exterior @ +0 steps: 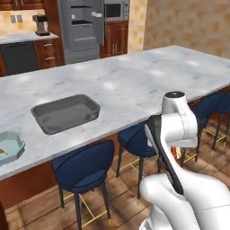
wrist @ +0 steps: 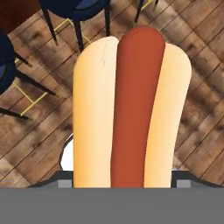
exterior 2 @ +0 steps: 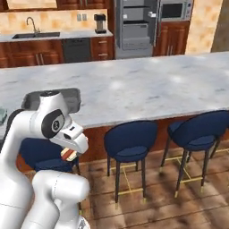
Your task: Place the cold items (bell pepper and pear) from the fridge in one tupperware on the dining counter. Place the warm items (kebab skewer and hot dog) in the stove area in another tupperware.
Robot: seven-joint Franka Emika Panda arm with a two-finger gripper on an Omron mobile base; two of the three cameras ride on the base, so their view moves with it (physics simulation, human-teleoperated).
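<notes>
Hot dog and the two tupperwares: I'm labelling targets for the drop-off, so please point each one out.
hot dog (wrist: 131, 109), hand view: middle of the sausage.
dark grey tupperware (exterior: 90, 117), left base view: its near wall.
light tupperware (exterior: 17, 143), left base view: right rim, at the picture's left edge.

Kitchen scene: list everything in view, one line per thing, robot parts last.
hot dog: one, tan bun with red-brown sausage, held in the gripper above the wooden floor
grey tupperware: one, dark grey, on the dining counter
light tupperware: one, pale blue-green, at the counter's left end, something orange inside
dining counter: one, grey-white marble
stools: several, navy blue, along the counter's near side
fridge: one, steel grey, door open, back wall
microwave: one, steel, right of the fridge
coffee maker: one, dark, back counter
sink faucet: one, metal, back counter
arm: one, white, folded low before the stools
</notes>
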